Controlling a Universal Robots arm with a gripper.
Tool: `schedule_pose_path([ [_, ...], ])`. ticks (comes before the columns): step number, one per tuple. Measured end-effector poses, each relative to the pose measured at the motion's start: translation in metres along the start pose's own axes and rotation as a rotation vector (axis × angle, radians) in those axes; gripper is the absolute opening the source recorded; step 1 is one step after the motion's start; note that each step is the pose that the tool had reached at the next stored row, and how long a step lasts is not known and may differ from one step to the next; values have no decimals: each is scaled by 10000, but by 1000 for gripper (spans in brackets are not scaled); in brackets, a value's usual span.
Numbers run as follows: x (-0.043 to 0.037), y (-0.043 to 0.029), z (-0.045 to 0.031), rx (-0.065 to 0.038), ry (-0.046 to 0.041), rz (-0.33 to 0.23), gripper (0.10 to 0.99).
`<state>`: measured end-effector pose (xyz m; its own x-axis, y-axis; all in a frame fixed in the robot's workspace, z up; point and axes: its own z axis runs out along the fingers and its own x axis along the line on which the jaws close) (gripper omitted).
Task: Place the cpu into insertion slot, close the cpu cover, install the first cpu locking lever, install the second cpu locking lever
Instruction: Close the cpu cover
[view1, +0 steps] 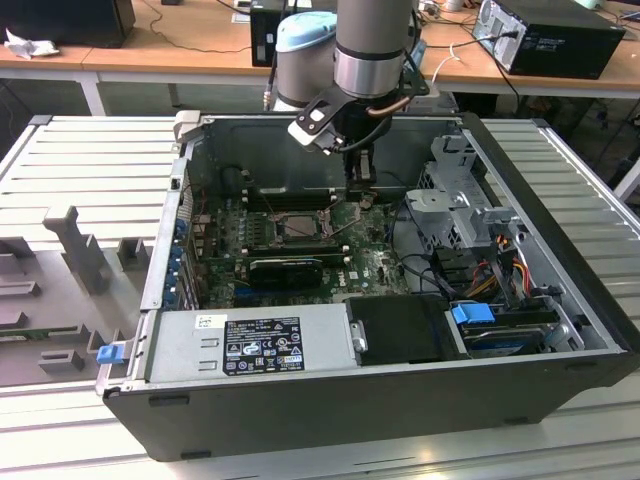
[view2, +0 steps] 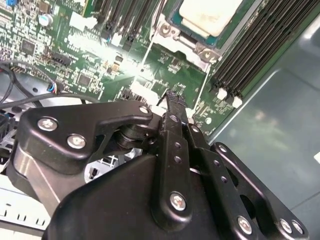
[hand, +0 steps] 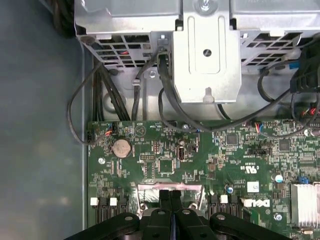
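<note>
Sitting in the insertion slot (view1: 300, 226), the cpu (view2: 207, 15) shows its pale face in the second wrist view, a short way beyond the tips of the claw (view2: 172, 96) and not touching them. The cpu cover (view2: 197, 50) edges the chip with grey metal on the side nearest the claw; whether it is latched down cannot be told.

The claw's two black fingers (hand: 165, 197) are pressed together with nothing between them, and they point down at the green motherboard (hand: 165, 160) just short of the socket. In the exterior view the claw (view1: 362, 185) hangs inside the open computer case (view1: 560, 330), with the socket near it on the exterior view's left.

Long black memory slots (view2: 255, 45) run along both flanks of the socket, ahead of the claw. In the first wrist view a round coin battery (hand: 121, 147) sits on the board beyond the fingertips. Further out, black cables (hand: 170, 110) loop up to a grey metal drive cage (hand: 205, 50). A finned heat sink (hand: 305, 202) lies off to one side of the claw. The power supply (view1: 250, 340) fills the case's near corner, well apart from the claw.
</note>
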<state>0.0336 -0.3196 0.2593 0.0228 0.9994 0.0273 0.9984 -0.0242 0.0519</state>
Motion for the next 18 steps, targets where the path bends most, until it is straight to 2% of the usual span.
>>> schedule_pose_path([
  [3, 1, 47, 3, 5, 0, 1, 106],
  [9, 4, 188, 10, 27, 0, -16, 106],
  [14, 5, 243, 30, 28, 7, -35, 106],
  [18, 3, 280, 93, 28, 4, -35, 106],
])
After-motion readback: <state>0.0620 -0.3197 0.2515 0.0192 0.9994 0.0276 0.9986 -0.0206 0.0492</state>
